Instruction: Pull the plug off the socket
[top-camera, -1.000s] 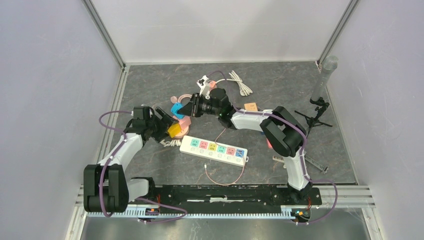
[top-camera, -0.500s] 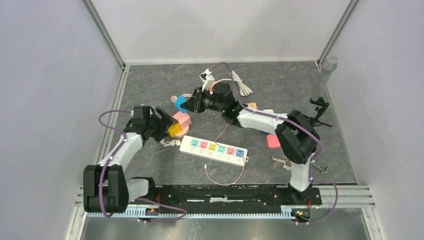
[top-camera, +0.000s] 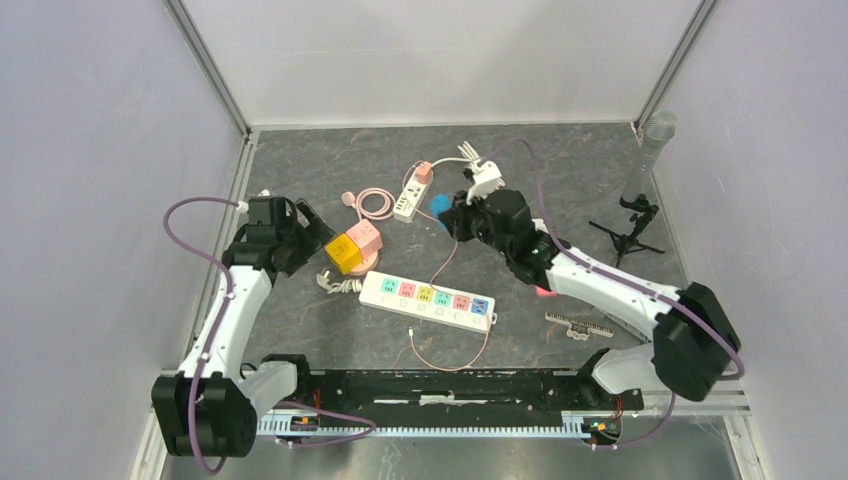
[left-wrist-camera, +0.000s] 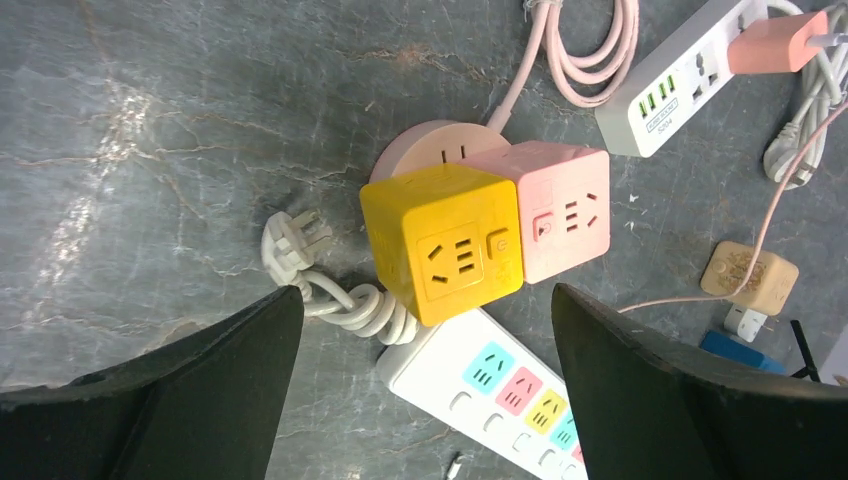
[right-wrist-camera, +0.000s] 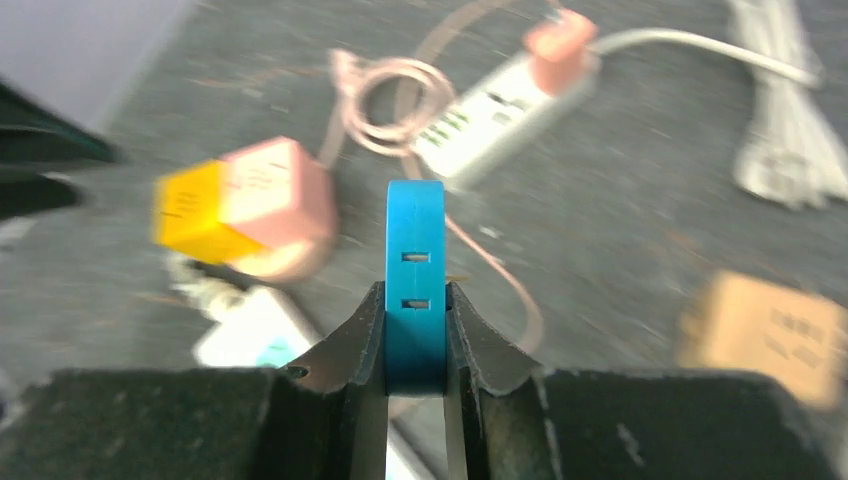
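A pink cube socket (top-camera: 363, 238) and a yellow cube socket (top-camera: 347, 257) sit joined at centre left; they also show in the left wrist view as pink (left-wrist-camera: 555, 210) and yellow (left-wrist-camera: 445, 243). My right gripper (top-camera: 445, 212) is shut on a blue plug (top-camera: 437, 207), held in the air well right of the pink cube and free of it. In the right wrist view the plug (right-wrist-camera: 415, 250) sits upright between the fingers of that gripper (right-wrist-camera: 415, 295). My left gripper (left-wrist-camera: 425, 295) is open and empty, just left of the yellow cube, not touching it.
A white power strip with coloured outlets (top-camera: 427, 300) lies in front of the cubes. A small white strip (top-camera: 408, 197) carrying a pink adapter lies behind. A white cable bundle (top-camera: 470, 152), a microphone (top-camera: 650, 150), a small tripod (top-camera: 628, 235) and a thin pink cable (top-camera: 450, 350) lie around.
My right gripper has swung right, away from the pink cube, carrying the blue plug with it. My left gripper has drawn back left from the yellow cube.
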